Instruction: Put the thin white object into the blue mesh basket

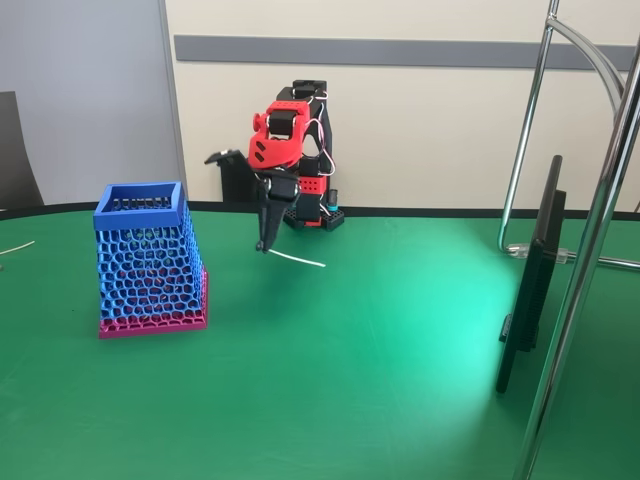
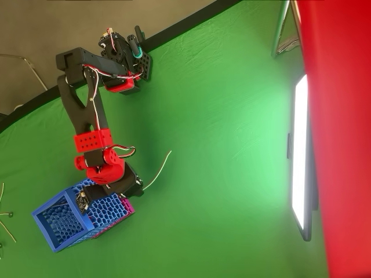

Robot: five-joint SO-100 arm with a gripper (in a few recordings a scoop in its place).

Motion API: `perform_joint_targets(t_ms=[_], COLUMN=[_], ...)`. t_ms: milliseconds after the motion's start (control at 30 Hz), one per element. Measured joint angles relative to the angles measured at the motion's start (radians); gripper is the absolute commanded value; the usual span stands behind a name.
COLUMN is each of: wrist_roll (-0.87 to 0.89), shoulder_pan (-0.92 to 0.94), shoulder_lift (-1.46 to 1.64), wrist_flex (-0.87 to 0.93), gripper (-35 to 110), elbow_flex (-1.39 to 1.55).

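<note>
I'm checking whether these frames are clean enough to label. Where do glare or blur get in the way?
Fixed view: a bright glare patch on the green table; the thin white cord at the pincer stays sharp. Overhead view: the screen is blown out white, and a blurred red mass covers the right edge.

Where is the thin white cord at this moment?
The thin white cord hangs pinched at one end in the gripper, above the green table and right of the blue mesh basket in the fixed view.
</note>
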Motion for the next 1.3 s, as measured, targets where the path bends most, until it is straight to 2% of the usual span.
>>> perform_joint_targets(t_ms=[167,367,533,767,1000,1300], wrist_roll=[-0.064,-0.138,-0.296,-0.5,-0.69,-0.738], shoulder_pan=[0.057,0.104,0.137,0.164,0.219,0.319], shoulder_lift=[0.121,0.212,0.275,0.311,0.327,0.339], wrist_flex=[-0.345,-0.58,-0.923,-1.19,-1.284,-1.318], gripper=[1,1,1,1,2,1], elbow_flex=[0.098,0.155,0.291,0.393,0.449,0.466])
